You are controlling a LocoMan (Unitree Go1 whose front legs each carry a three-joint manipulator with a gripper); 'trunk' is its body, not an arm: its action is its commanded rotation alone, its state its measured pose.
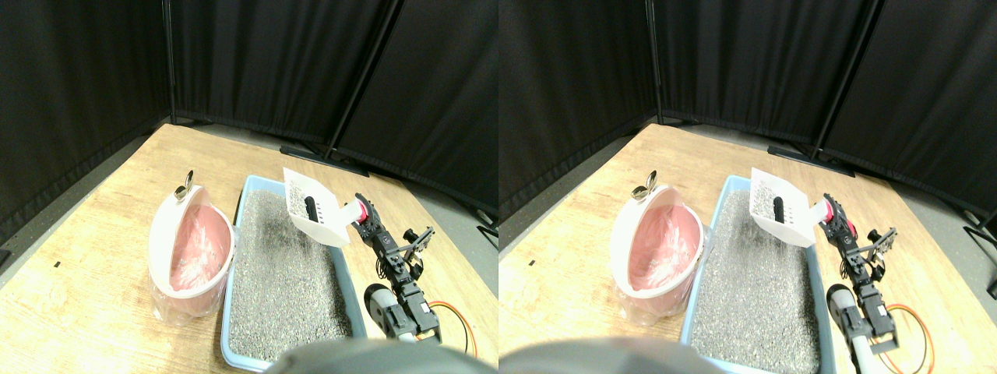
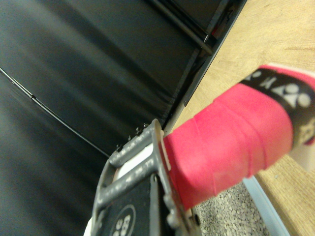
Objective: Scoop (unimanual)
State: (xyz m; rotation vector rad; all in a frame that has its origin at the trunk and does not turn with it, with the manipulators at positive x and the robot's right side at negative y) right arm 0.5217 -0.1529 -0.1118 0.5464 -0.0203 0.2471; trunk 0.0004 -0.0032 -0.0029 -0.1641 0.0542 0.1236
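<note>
above the tray's (image 1: 241,204) far right end you have the white scoop (image 1: 315,209) lifted clear of the grey litter (image 1: 284,273), tilted, a dark lump (image 1: 311,209) in its slotted bowl. your right gripper (image 1: 364,222) is clamped on its pink handle (image 2: 231,142). left of the tray, touching it, stands the pink-lined bin (image 1: 192,253).

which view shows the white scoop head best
The stereo pair view: the whole slotted white scoop shows, raised over the litter tray, a dark lump inside. The wrist view shows only its pink wrapped handle, not the head.
</note>
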